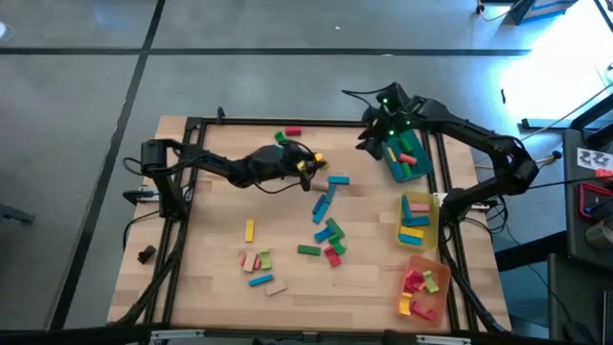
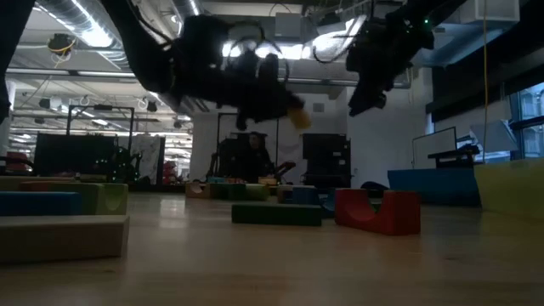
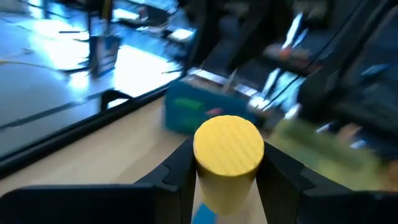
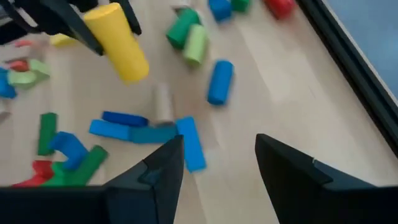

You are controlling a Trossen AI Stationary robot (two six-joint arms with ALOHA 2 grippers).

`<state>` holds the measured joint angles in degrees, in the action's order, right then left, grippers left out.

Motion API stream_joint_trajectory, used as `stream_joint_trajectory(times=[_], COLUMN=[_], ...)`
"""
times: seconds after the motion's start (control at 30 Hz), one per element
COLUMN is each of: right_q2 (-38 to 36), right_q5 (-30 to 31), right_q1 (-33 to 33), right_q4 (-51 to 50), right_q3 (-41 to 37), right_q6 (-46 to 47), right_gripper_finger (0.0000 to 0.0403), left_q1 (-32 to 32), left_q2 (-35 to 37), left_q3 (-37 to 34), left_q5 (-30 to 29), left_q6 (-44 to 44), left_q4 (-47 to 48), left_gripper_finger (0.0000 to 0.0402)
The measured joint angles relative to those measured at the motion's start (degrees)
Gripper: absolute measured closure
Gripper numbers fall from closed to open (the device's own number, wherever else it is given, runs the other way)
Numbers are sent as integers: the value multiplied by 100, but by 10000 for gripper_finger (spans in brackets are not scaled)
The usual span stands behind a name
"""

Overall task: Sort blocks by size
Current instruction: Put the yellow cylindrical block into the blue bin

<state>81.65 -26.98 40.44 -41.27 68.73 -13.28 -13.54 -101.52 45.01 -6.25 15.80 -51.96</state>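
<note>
Left jaws: the left gripper (image 1: 308, 169) clamps a yellow cylinder (image 3: 228, 155), one dark finger (image 3: 177, 180) pressed on each side of its round body; the flat end facing the wrist camera shows fine wood grain.
Height of the held piece: the low view shows it lifted clear of the table (image 1: 211, 206), with open air beneath.
Right jaws: the right gripper (image 4: 217, 158) stands parted with nothing between the fingers, raised beside the teal tray (image 1: 406, 157) near the table's far right corner.
Just past the left jaws: a light-blue bar (image 1: 338, 179) and two more blue bars (image 1: 325, 203) lie flat on the pale plank surface.
Farther out: a loose cluster of green, red and blue blocks (image 1: 329, 240) sits near the table's middle; a smaller group of pink, green and plain-wood pieces (image 1: 259, 264) lies toward the near edge.
Behind the left jaws: a red block (image 1: 293, 131) and a green one (image 1: 281, 138) rest close to the far rail.
Trays: teal, yellow tray (image 1: 419, 222) and orange tray (image 1: 423, 286) line the right edge, each holding pieces.
Open room: bare wood stretches around the left arm's base side.
</note>
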Motion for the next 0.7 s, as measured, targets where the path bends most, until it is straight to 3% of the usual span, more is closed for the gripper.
stream_joint_trajectory(times=[0.17, 0.47, 0.7], right_q2=[0, 0, -2], right_q5=[-113, -90, 959], right_q1=[-630, -1786, -2502], right_q4=[578, 824, 855], right_q3=[0, 0, 0], right_q6=[-2, 130, 407], right_gripper_finger=[203, 203, 203], left_q1=[6, 350, 645], left_q2=[18, 18, 16], left_q3=[0, -2, -2], left_q5=[524, 583, 543], left_q6=[279, -384, -459], left_q4=[-644, -767, -1209], left_gripper_finger=[284, 282, 279])
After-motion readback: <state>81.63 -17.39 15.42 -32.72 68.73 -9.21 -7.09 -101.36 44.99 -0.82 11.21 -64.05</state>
